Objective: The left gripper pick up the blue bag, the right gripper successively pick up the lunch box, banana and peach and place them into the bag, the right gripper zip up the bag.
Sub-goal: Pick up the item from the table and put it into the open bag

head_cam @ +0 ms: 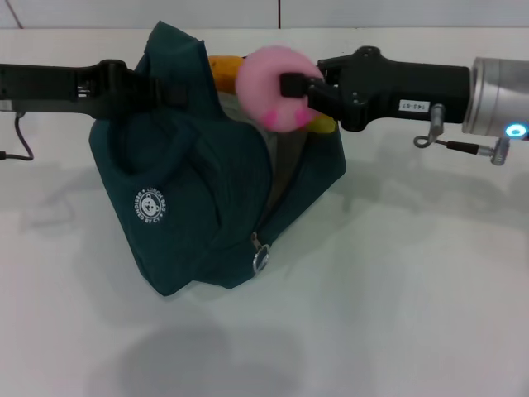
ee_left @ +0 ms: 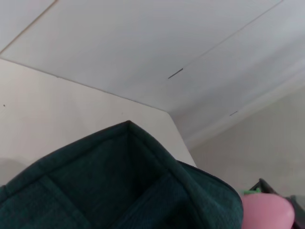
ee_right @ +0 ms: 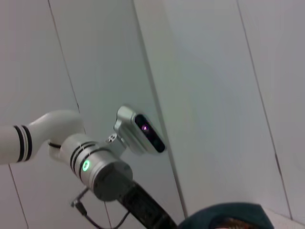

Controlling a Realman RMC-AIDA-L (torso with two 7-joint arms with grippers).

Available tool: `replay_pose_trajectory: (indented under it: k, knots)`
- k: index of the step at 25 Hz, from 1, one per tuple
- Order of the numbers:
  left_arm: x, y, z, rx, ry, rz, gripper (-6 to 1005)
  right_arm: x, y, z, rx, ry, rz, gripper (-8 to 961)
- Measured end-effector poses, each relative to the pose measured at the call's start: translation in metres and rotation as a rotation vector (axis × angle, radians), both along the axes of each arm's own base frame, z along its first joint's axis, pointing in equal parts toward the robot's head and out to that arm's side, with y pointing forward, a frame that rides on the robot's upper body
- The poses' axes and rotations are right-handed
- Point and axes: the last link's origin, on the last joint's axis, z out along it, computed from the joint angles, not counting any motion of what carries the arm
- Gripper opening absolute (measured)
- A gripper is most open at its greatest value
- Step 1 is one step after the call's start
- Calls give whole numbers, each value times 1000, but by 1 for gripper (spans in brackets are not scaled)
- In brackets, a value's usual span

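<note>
The blue bag (head_cam: pixel 198 207) stands on the white table, its top pulled up at the left by my left gripper (head_cam: pixel 159 89), which is shut on the bag's upper edge. My right gripper (head_cam: pixel 291 91) comes in from the right and is shut on the pink peach (head_cam: pixel 264 95), held over the bag's open mouth. The banana (head_cam: pixel 221 68) lies in the opening behind the peach, with its other end (head_cam: pixel 324 125) showing under the right fingers. The lunch box is hidden. The left wrist view shows the bag's fabric (ee_left: pixel 119 186) and the peach (ee_left: pixel 267 212). The right wrist view catches the bag's top (ee_right: pixel 228 217).
A silver ring zipper pull (head_cam: pixel 262 258) hangs on the bag's front edge, near a round white logo (head_cam: pixel 150 205). The white table (head_cam: pixel 397 314) spreads in front and to the right. A thin cable (head_cam: pixel 21 141) droops from the left arm.
</note>
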Motion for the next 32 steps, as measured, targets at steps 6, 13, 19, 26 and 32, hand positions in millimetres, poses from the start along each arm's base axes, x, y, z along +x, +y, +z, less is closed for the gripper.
replay_pose_trajectory:
  k: [6, 13, 19, 26, 32]
  knots:
    - [-3, -1, 1, 6, -3, 6, 55, 4, -1, -6, -6, -27, -8, 95]
    - [-3, 0, 3, 14, -3, 7, 55, 5, -1, -11, -9, -62, -7, 113]
    - [-3, 0, 3, 16, -2, 8, 56, 5, -2, -11, -2, -61, 4, 224]
    - [-4, 0, 3, 17, -1, 10, 56, 5, -1, -9, 6, -53, -1, 442]
    - [-9, -3, 5, 17, 2, 25, 56, 6, -1, -8, 10, -53, -4, 613]
